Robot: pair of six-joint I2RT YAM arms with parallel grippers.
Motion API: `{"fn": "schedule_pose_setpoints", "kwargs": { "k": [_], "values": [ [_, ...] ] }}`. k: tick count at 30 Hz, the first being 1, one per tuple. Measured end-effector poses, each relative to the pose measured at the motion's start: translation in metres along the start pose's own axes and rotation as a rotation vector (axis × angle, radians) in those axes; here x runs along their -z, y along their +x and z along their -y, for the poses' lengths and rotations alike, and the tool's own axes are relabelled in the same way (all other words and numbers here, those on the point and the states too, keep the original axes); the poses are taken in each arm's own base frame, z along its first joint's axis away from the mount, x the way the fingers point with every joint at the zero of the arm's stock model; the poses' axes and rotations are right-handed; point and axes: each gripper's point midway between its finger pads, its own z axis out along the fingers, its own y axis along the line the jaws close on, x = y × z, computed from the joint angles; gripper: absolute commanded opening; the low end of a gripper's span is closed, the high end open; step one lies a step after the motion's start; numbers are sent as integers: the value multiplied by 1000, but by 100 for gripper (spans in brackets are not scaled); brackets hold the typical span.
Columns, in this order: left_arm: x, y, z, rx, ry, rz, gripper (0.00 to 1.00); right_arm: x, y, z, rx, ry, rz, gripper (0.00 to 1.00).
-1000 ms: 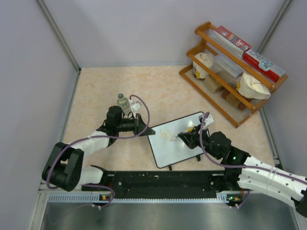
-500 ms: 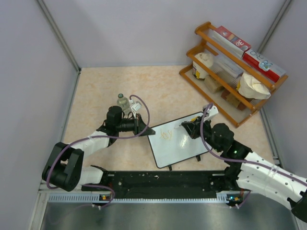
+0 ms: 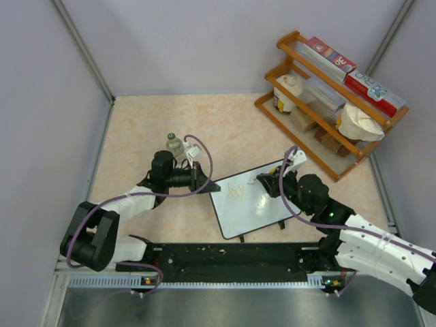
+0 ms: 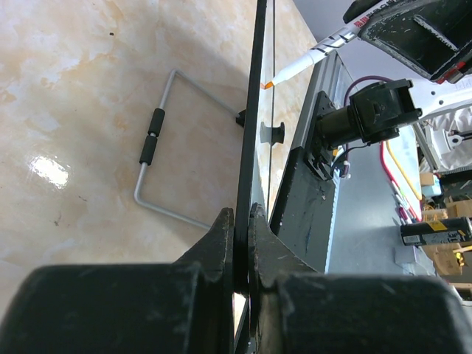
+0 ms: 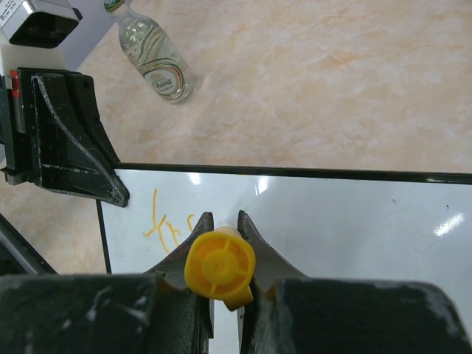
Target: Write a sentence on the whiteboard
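Observation:
The whiteboard (image 3: pixel 253 211) lies tilted on the table in front of the arms. My left gripper (image 3: pixel 211 185) is shut on its left edge; the left wrist view shows the black frame (image 4: pixel 255 110) edge-on between the jaws (image 4: pixel 241 219). My right gripper (image 3: pixel 272 182) is shut on a white marker (image 3: pixel 294 161) with a yellow end (image 5: pixel 220 267), held over the board's far part (image 5: pixel 346 221). The marker's orange tip (image 4: pixel 269 85) is close to the surface. The sentence (image 3: pixel 236 193) is a few orange strokes near the left corner (image 5: pixel 166 227).
A small clear bottle (image 3: pixel 175 144) stands behind the left gripper, also in the right wrist view (image 5: pixel 156 63). A wooden rack (image 3: pixel 300 133) with boxes and bags stands at the back right. A wire stand (image 4: pixel 158 140) lies under the board. Grey walls enclose the table.
My right gripper has moved with the marker from the board's middle toward its far edge, then slightly left. The left gripper and the board have stayed put.

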Motion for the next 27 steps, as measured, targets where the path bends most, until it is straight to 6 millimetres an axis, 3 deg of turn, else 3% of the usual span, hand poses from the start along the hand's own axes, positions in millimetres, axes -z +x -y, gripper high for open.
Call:
{"fn": "schedule_pose_setpoints", "kwargs": {
  "k": [18, 27],
  "values": [
    [0, 0, 0, 2, 0, -1, 0, 7, 17, 0, -16, -31, -36, 0],
    [0, 0, 0, 1, 2, -1, 0, 11, 17, -1, -14, -36, -40, 0]
  ]
}}
